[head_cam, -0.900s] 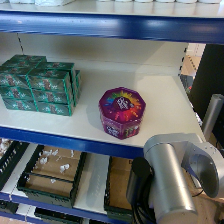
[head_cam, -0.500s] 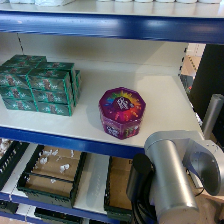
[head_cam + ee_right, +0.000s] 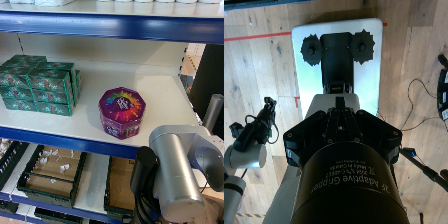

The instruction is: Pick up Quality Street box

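Quality Street box (image 3: 122, 113) sat untouched at near edge of white shelf (image 3: 160, 95), right of stacked green boxes (image 3: 40, 84). Your right arm (image 3: 175, 170) hung low below shelf, only slightly shifted from half a second before, still well apart from box. Wrist camera faced wooden floor (image 3: 254, 70), so you couldn't tell jaw state. Approach barely begun; reach up and over remained.
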Robot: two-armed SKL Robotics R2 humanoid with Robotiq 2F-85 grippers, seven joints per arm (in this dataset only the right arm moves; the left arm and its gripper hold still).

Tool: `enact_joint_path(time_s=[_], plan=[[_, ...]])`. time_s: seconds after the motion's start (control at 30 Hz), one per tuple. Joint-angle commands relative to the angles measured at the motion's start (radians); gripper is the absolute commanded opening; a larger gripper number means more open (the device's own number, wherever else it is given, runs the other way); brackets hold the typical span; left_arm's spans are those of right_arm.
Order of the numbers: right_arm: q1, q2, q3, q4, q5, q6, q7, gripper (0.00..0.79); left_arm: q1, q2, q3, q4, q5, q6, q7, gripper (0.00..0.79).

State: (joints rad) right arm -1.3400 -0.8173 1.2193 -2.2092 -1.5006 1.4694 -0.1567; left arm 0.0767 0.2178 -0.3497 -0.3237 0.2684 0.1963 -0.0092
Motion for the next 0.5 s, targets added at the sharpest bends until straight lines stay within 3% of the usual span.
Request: enact_joint_path(time_s=[0.03,0.5], plan=[[0.002,-0.006,-0.007,0.0,-0.002,0.002,0.0,0.0,0.0,0.0,0.0,0.0,0.0,0.0,0.0,0.0],[0.02,-0.036,-0.083,0.0,-0.016,0.02,0.002,0.0,0.0,0.0,0.0,0.0,0.0,0.0,0.0,0.0]])
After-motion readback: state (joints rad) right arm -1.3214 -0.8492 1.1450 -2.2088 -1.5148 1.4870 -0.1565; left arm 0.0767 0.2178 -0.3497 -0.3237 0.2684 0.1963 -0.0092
